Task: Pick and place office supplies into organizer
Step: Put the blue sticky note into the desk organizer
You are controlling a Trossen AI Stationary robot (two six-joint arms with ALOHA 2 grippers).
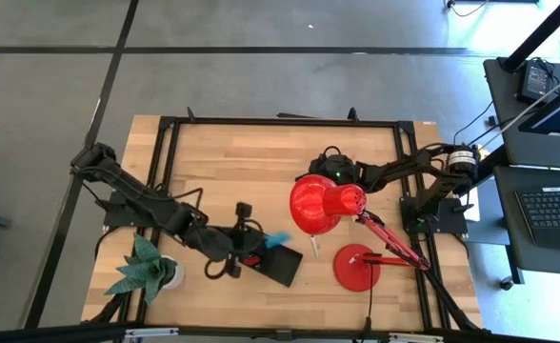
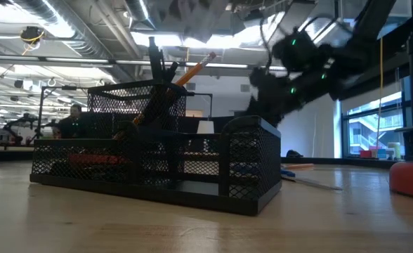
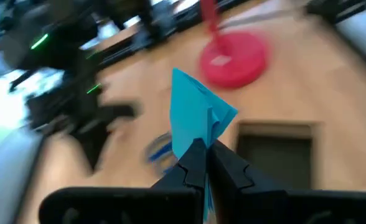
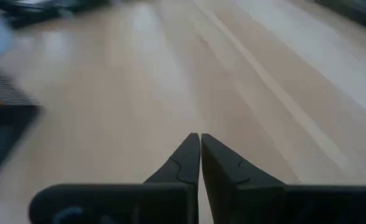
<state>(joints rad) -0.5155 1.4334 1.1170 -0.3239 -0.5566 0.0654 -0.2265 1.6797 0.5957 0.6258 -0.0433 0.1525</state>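
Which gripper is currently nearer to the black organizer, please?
Left. The left gripper holds the blue sticky-note pad right at the organizer; the right gripper is behind the lamp shade.

1. grey concrete floor (image 1: 261, 86) with dark seams surrounds the table.
2. a black side desk (image 1: 547, 143) holds a keyboard (image 1: 554, 210).
3. ceiling strip lights (image 2: 80, 31); bright window (image 2: 375, 126) at right.

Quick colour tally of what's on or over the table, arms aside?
Red: 1, desk lamp
Blue: 2, sticky-note pad pinched in left gripper and blue-handled scissors
Green: 1, paper plant
Black: 1, mesh organizer
Total: 5
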